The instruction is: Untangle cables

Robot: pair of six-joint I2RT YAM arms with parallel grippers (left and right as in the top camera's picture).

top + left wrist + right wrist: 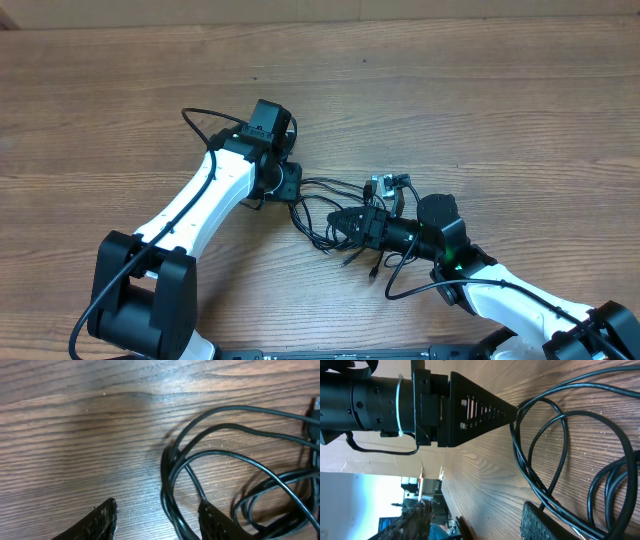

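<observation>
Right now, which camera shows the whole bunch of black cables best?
Overhead: it shows nearly all the cables. The left wrist view catches only a few loops; the right wrist view shows loops cut off.

Brown wood-grain table point(450, 80) — faint glare; blurred bright room point(395, 492) beyond its edge.
</observation>
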